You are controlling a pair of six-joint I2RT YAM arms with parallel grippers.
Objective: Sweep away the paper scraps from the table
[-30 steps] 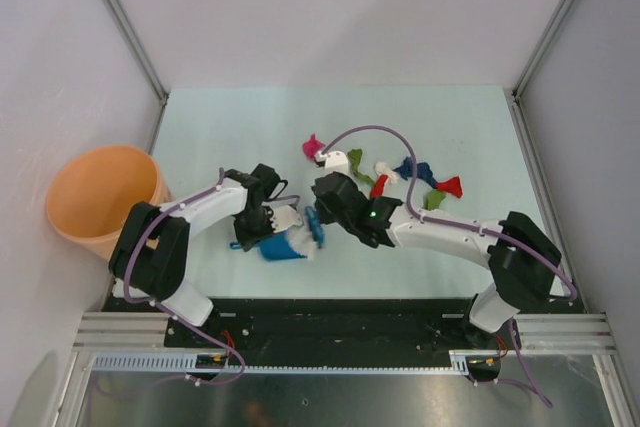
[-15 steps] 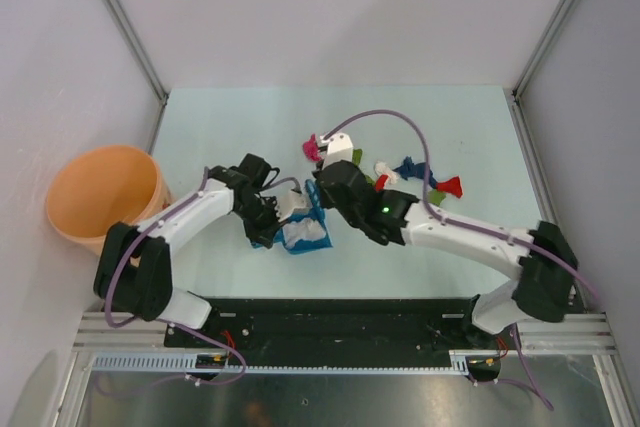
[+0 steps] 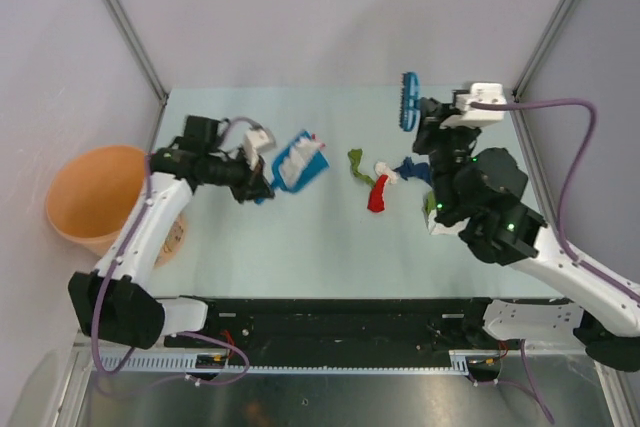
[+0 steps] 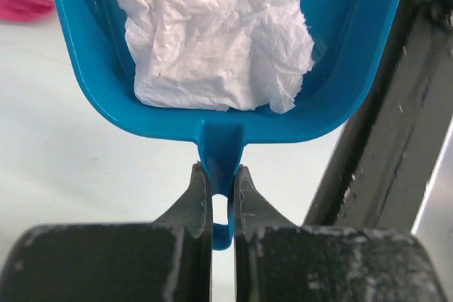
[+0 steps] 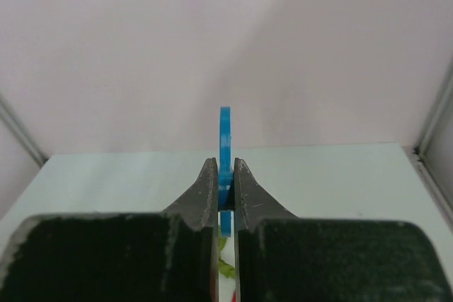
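Observation:
My left gripper (image 3: 262, 185) is shut on the handle of the blue dustpan (image 3: 300, 162) and holds it above the table (image 3: 260, 247) at mid-left. In the left wrist view the gripper (image 4: 220, 190) pinches the handle, and the dustpan (image 4: 92, 83) carries a white crumpled paper wad (image 4: 219, 33). A pink scrap (image 4: 21, 1) shows beside the pan. My right gripper (image 3: 425, 119) is shut on the blue hand brush (image 3: 408, 99), raised at the back right; the brush (image 5: 225, 139) sits between its jaws (image 5: 225, 190). An olive scrap (image 3: 356, 162), a red-and-white scrap (image 3: 379, 190), a dark blue scrap (image 3: 414, 167) and a green scrap (image 3: 432, 203) lie on the table.
An orange bucket (image 3: 100, 197) stands off the table's left edge, beside my left arm. Grey walls and metal rails frame the table. A black rail strip (image 3: 330, 322) runs along the near edge.
My left arm lifted the dustpan with the white paper and swung it back. My right arm pulled away from the pan and raised the brush to the back right.

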